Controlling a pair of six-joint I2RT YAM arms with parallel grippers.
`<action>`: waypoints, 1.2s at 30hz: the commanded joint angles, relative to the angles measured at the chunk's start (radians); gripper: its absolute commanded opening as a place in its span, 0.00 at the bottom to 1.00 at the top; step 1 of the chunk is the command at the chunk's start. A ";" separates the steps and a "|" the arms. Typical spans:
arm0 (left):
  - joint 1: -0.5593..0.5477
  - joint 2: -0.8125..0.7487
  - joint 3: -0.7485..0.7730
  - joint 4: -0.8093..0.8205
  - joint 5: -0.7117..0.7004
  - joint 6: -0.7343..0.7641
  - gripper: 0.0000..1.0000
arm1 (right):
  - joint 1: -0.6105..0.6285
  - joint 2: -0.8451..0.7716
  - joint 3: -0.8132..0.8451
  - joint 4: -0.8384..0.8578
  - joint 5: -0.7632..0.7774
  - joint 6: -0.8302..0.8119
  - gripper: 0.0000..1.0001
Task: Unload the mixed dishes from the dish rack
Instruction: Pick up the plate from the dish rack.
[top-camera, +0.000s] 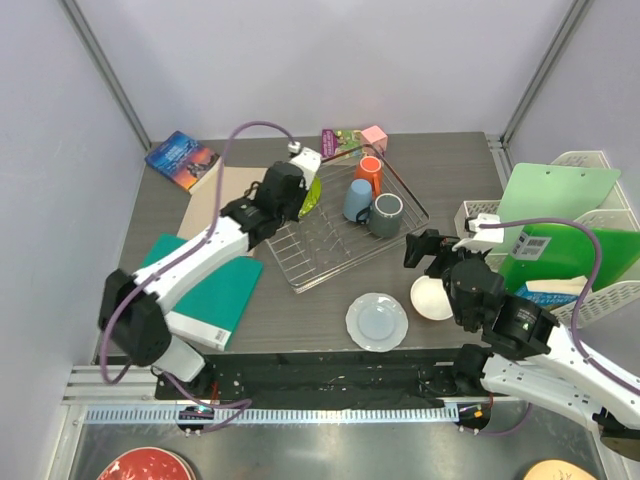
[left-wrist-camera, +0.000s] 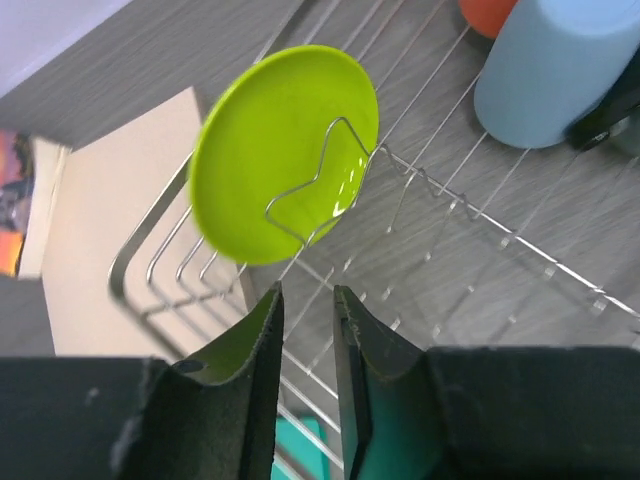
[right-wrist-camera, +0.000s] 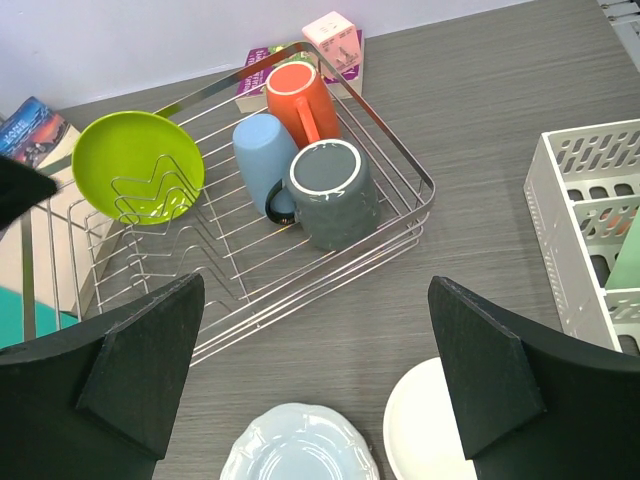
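The left tool, jaws a sliver apart and empty, hangs by the lime-green plate standing in the dish rack; the right tool gapes wide, empty.

Seen from above, the left arm hides most of the lime-green plate, leaving a sliver at the dish rack's far-left corner. The right wrist view's bottom edge cuts off the pale blue-white plate and white bowl. The left wrist view's top edge crops the orange mug.

L gripper narrow, R gripper wide
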 joint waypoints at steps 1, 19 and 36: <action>0.069 0.148 0.061 0.228 0.140 0.323 0.24 | 0.001 -0.007 0.005 0.037 0.021 -0.010 0.99; 0.225 0.158 0.028 0.342 0.293 0.358 0.65 | 0.001 0.010 -0.015 0.040 0.007 -0.024 0.99; 0.303 0.286 0.050 0.322 0.467 0.228 0.50 | 0.000 0.056 -0.006 0.051 0.016 -0.042 1.00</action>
